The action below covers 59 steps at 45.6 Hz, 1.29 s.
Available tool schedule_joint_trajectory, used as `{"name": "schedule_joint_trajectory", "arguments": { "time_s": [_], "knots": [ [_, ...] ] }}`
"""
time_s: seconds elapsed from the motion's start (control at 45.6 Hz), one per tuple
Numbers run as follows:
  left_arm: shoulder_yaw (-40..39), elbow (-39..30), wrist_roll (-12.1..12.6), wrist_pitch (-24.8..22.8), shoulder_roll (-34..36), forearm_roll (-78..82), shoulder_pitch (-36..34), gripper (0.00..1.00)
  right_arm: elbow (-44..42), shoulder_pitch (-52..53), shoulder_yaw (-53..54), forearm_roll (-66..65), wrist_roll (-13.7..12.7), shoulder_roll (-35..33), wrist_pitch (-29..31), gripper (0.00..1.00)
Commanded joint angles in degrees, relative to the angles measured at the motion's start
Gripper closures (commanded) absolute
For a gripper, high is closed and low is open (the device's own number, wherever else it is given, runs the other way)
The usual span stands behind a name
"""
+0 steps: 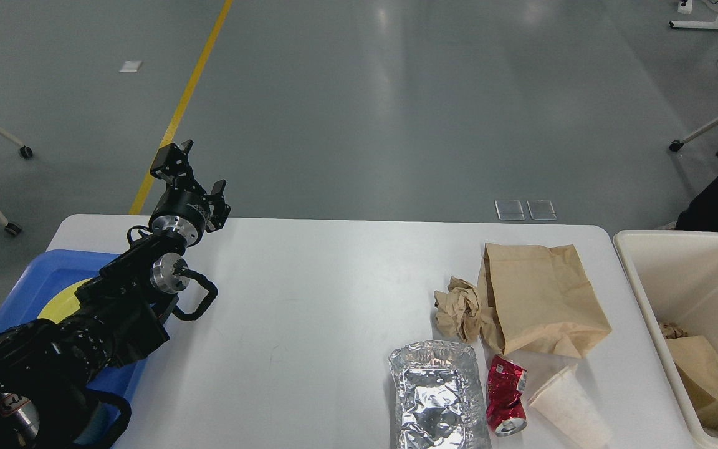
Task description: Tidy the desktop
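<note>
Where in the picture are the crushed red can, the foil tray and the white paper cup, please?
crushed red can (507, 399), head view, middle of its dented side.
foil tray (437, 399), head view, crinkled centre of the foil.
white paper cup (571, 408), head view, middle of its side wall.

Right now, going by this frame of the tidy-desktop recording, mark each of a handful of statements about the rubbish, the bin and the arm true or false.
1. The crushed red can lies between the foil tray and the white paper cup. True.
2. The brown paper bag on the desktop stands upright. False: it lies flat.
3. The left gripper holds the crumpled paper ball. False: it is open and empty, raised over the far left edge, well away from the ball.
4. The cream bin already has brown paper in it. True.
5. The blue tray sits at the right end. False: it is at the left end.
</note>
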Motion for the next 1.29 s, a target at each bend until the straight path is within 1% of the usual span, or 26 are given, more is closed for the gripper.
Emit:
{"name": "schedule_joint_trajectory", "arguments": {
  "time_s": [0.0,0.548,0.702,1.03,1.272],
  "knots": [
    [0.0,0.0,0.1,0.0,-0.1,0.0,0.0,0.04,-0.1,0.0,0.3,0.0,0.0,0.0,0.2,0.0],
    [0.0,0.0,0.0,0.0,0.0,0.0,0.0,0.04,0.5,-0.5,1.0,-1.1,0.1,0.1,0.4,0.0],
    [0.0,0.0,0.0,0.0,-0.1,0.0,0.0,0.04,1.3,-3.2,1.2,-2.6,0.1,0.8,0.3,0.0],
    [0.0,-0.1,0.1,0.0,-0.1,0.0,0.0,0.04,2.1,-7.6,0.8,-1.3,0.2,7.8,-0.3,0.0],
    [0.0,-0.1,0.1,0.0,0.0,0.0,0.0,0.04,2.2,-12.4,0.6,-1.2,0.3,14.7,0.3,0.0]
  ]
}}
